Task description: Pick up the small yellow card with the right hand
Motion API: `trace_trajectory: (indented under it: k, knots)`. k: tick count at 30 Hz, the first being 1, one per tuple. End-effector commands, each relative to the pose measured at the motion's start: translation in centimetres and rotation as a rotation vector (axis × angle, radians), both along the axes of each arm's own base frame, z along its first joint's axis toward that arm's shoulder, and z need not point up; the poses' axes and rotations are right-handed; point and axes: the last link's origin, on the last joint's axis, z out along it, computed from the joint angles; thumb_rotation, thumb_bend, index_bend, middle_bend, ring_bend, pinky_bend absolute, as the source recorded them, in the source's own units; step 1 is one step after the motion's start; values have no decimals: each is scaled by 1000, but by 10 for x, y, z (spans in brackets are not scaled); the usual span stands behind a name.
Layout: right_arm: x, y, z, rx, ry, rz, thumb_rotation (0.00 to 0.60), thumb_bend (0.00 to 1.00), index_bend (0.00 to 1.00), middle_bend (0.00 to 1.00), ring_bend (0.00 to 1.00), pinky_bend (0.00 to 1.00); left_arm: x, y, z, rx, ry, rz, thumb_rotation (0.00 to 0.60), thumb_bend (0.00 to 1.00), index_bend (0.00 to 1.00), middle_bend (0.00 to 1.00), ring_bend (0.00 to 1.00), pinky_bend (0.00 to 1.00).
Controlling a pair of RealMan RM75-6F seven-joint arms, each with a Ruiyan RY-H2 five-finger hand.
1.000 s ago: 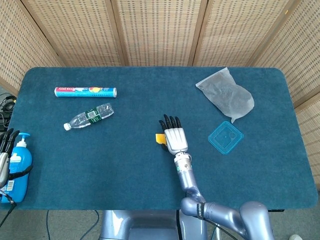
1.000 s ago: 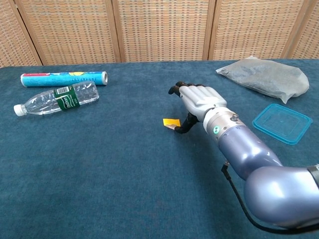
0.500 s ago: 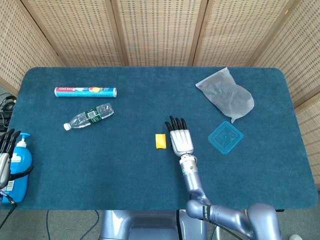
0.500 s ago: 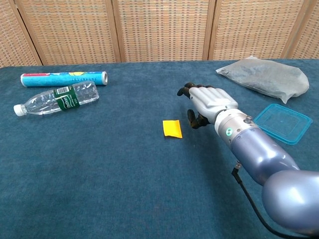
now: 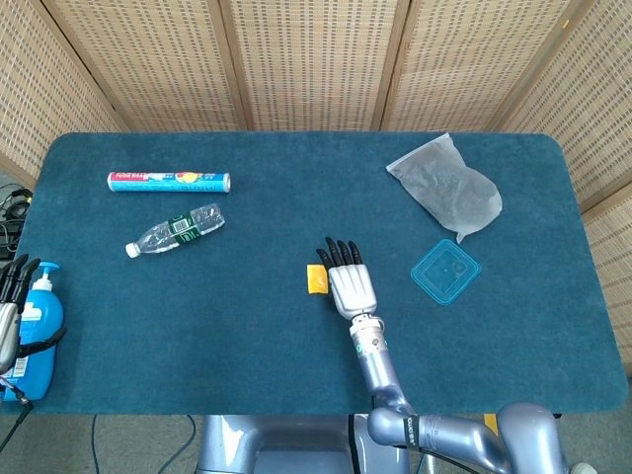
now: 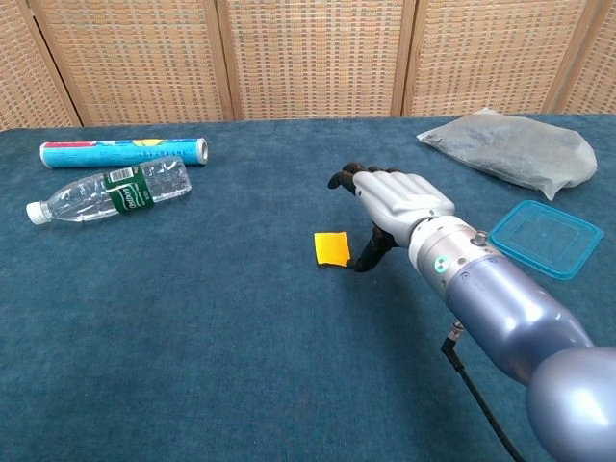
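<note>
From the head view, the small yellow card (image 5: 316, 279) lies flat on the blue table (image 5: 247, 316), just left of the right hand (image 5: 349, 283), whose fingers extend forward, holding nothing. The left hand (image 5: 10, 296) rests by a blue pump bottle (image 5: 38, 326), its grasp unclear. From the chest view, the thumb points down just right of the card (image 6: 332, 248); the clear bottle's (image 6: 111, 192) green label and the tube's (image 6: 123, 151) print are unreadable.
</note>
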Motion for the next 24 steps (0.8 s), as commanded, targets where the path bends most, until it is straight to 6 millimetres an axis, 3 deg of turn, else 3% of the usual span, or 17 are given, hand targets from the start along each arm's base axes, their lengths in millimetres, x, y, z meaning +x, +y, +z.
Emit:
trace_trajectory:
  k: [1,8,24]
  knots:
    - [2,0,-1,2,-3,0,600,214,155,0,0,0,0,0,1,3,-2,1,600,184,0,0,0,9]
    - [3,0,-6,4,-3,-4,600,196,198,0,0,0,0,0,0,-2,-2,-1,600,185,0,0,0,9]
    - [7,-12,-22,-29,-17,-3,600,194,439,0,0,0,-4,3,-1,-11,-6,19,600,185,0,0,0,9]
